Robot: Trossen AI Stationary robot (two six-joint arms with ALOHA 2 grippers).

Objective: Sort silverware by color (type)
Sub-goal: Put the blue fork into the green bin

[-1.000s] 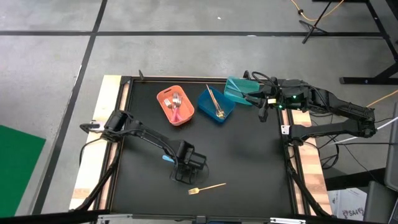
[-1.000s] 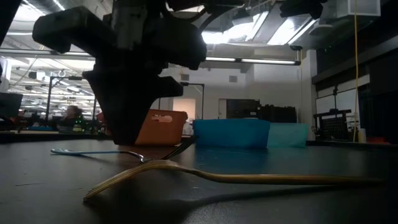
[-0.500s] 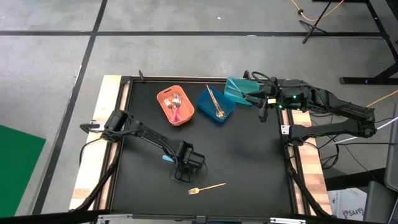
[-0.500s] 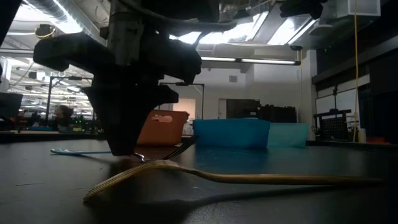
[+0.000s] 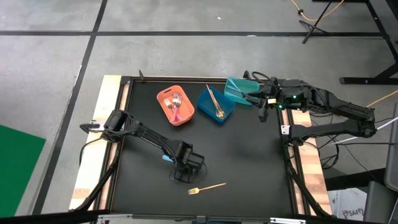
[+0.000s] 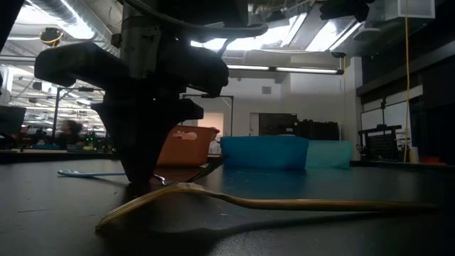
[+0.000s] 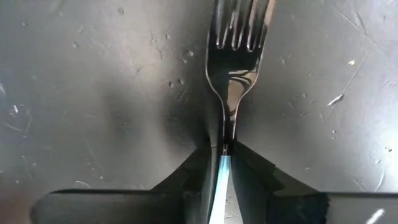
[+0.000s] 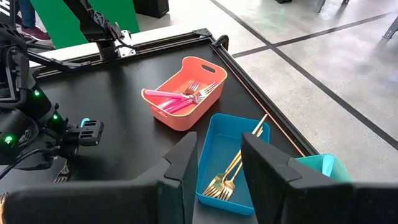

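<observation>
A fork with a light-blue handle (image 5: 166, 158) and a metal head (image 7: 239, 31) lies flat on the black table. My left gripper (image 5: 186, 167) stands over it, pointing down and shut on it (image 7: 222, 154). In the low view the gripper (image 6: 146, 178) reaches the table top. A gold fork (image 5: 207, 187) lies loose near the table's front edge, curved in the low view (image 6: 270, 203). My right gripper (image 8: 219, 162) waits open and raised at the far right, by the teal bin (image 5: 238, 90). My left gripper pinches the fork between its two fingers where the light-blue handle meets the metal neck (image 7: 222, 165). The fingers (image 7: 193, 171) come from above, pointing down, one on each side, lying across the fork. The fork lies flat on the table.
Three bins stand along the far edge. The orange bin (image 5: 175, 106) holds pink-handled forks (image 8: 180, 96), the blue bin (image 5: 216, 104) holds gold pieces (image 8: 233, 168), and the teal bin is beside them. Bare black table lies between the bins and my left gripper.
My left gripper has sunk a little, down to the table top over the light-blue-handled fork. The fork has stayed where it was.
</observation>
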